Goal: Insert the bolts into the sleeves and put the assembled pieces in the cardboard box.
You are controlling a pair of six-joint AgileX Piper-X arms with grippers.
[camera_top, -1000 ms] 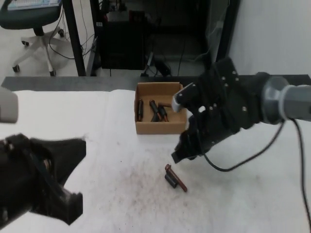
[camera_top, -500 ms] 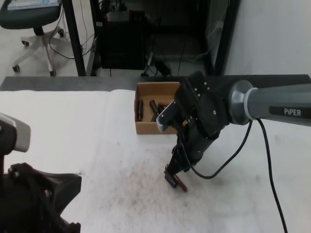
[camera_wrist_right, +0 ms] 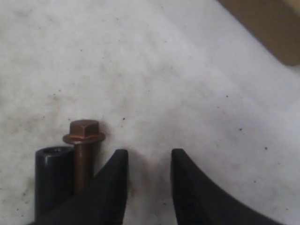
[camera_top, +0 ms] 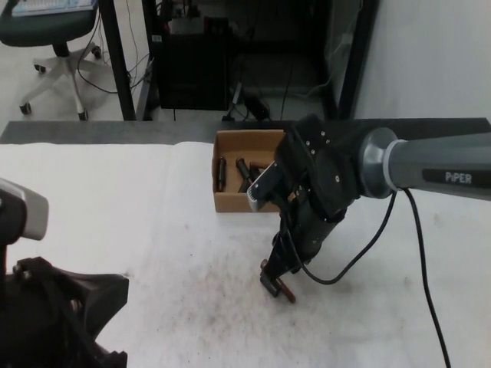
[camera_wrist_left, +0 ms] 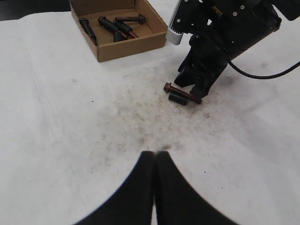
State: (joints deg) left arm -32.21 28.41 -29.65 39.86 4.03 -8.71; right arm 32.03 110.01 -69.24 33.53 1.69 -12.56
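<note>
Pieces [camera_wrist_left: 115, 26] lay in the box [camera_top: 230, 201]; the right hand [camera_wrist_right: 149, 157], parted and empty, hovered beside a loose bolt [camera_wrist_right: 83, 140] and sleeve [camera_wrist_right: 53, 183].

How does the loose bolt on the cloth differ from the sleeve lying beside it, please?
The bolt is coppery brown; the sleeve is black. The bolt has a flanged hex head; the sleeve is a plain open-ended tube. The bolt is longer than the sleeve. Both lie side by side on the white cloth, unassembled.
</note>
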